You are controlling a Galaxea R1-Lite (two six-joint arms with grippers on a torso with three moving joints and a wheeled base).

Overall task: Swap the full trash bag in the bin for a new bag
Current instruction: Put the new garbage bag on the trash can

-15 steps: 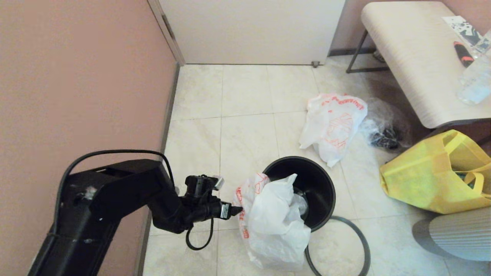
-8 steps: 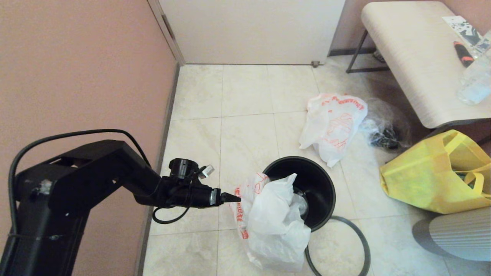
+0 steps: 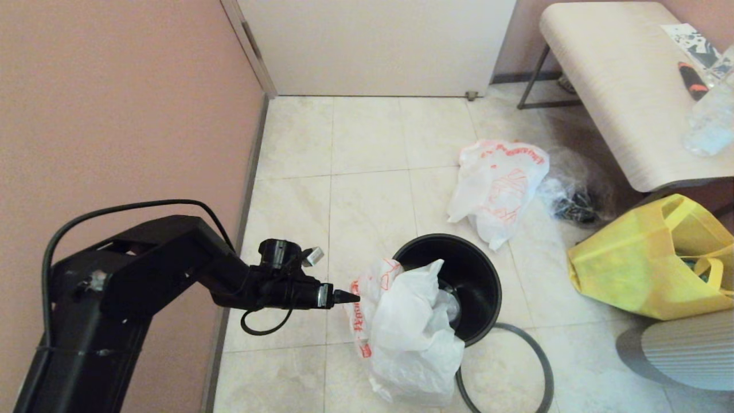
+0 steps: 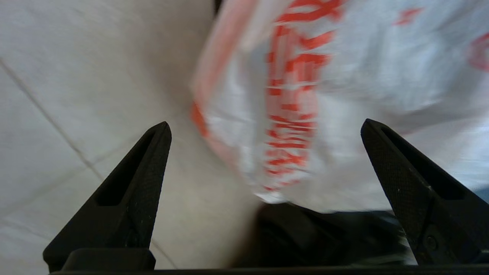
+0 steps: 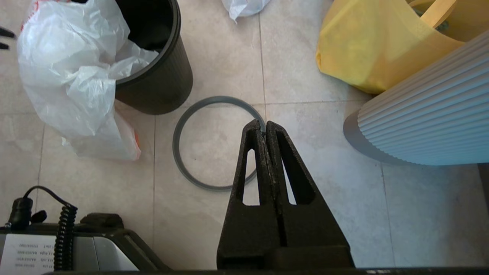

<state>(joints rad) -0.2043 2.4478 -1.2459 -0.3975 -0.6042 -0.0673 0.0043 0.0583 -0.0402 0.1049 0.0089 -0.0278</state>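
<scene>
The black bin (image 3: 479,275) stands on the tiled floor, and its grey hoop (image 3: 543,358) lies loose beside it. The full trash bag (image 3: 407,335), white with red-orange print, slumps over the bin's left rim and reaches the floor. My left gripper (image 3: 347,296) is open at the bag's left side. In the left wrist view the printed plastic (image 4: 344,76) fills the space ahead of the spread jaws. The limp new bag (image 3: 499,183) lies flat on the floor beyond the bin. My right gripper (image 5: 264,124) hangs shut and empty over the hoop (image 5: 176,141), out of the head view.
A pink wall (image 3: 114,115) runs close along my left arm. A yellow tote (image 3: 642,269), a ribbed pale cylinder (image 3: 682,350), a clear bag of dark items (image 3: 573,203) and a bench (image 3: 619,86) crowd the right side.
My left gripper shifted only slightly at the bag's left side and now holds there. The bag and bin have barely shifted.
</scene>
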